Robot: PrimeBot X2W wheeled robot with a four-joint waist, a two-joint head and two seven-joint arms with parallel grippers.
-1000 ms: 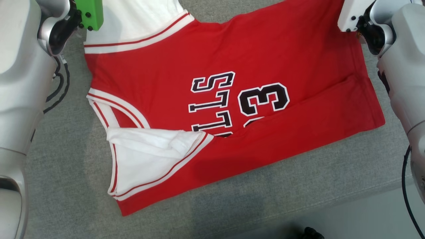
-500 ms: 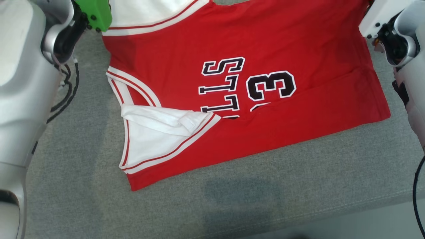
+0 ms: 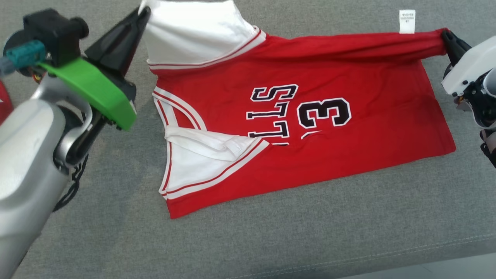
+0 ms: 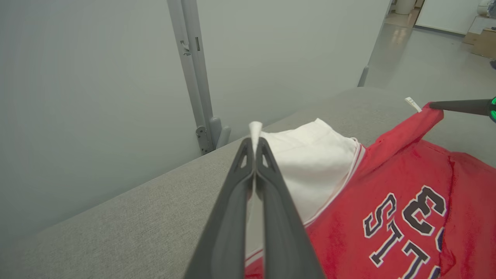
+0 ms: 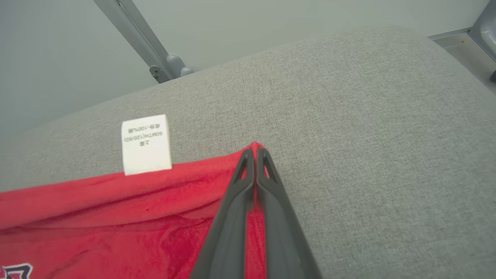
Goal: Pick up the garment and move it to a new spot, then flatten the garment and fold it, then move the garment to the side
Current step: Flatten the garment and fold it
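On the grey cushion [image 3: 310,232], jersey [image 3: 348,69] lies spread, number up. My left gripper [image 3: 144,13] pinches its white corner, my right gripper [image 3: 446,35] pinches the red corner by the tag [image 3: 407,21], far edge taut between them.

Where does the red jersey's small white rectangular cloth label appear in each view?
Head view: small white cloth label at top right, above the red jersey's stretched edge.
Left wrist view: label at the right side, at the raised edge's far end.
Right wrist view: label left of centre, on the red edge.
Shared landmark: the right claw, shut on the red corner beside it.
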